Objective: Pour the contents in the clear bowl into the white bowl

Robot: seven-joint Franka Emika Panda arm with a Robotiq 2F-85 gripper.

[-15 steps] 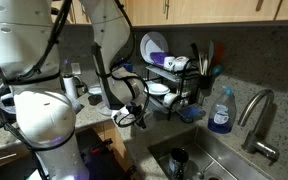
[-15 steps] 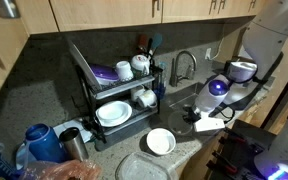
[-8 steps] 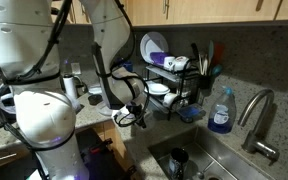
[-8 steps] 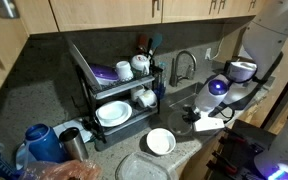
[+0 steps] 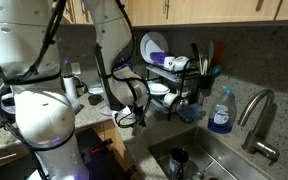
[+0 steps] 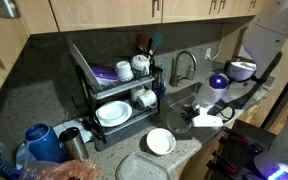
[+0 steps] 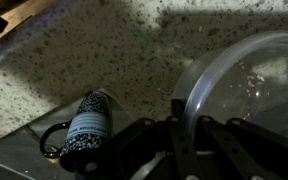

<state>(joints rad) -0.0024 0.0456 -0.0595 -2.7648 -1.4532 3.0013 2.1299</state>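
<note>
In the wrist view the clear bowl (image 7: 246, 88) fills the right side, tilted, with its glassy rim running down between my fingers. My gripper (image 7: 184, 112) is shut on that rim above the speckled counter. In both exterior views the gripper (image 6: 196, 118) (image 5: 132, 117) hangs low at the counter's edge beside the sink; the clear bowl can be seen under it in the second. The white bowl (image 6: 160, 141) sits on the counter a short way from the gripper, toward the dish rack.
A black dish rack (image 6: 119, 95) with plates and mugs stands against the wall. A faucet (image 6: 182, 65), the sink (image 5: 199, 160) and a blue soap bottle (image 5: 221, 110) are close by. A speckled black-and-white cylinder (image 7: 89, 128) lies near the gripper.
The gripper with the clear bowl has barely moved. Its grip is unchanged.
</note>
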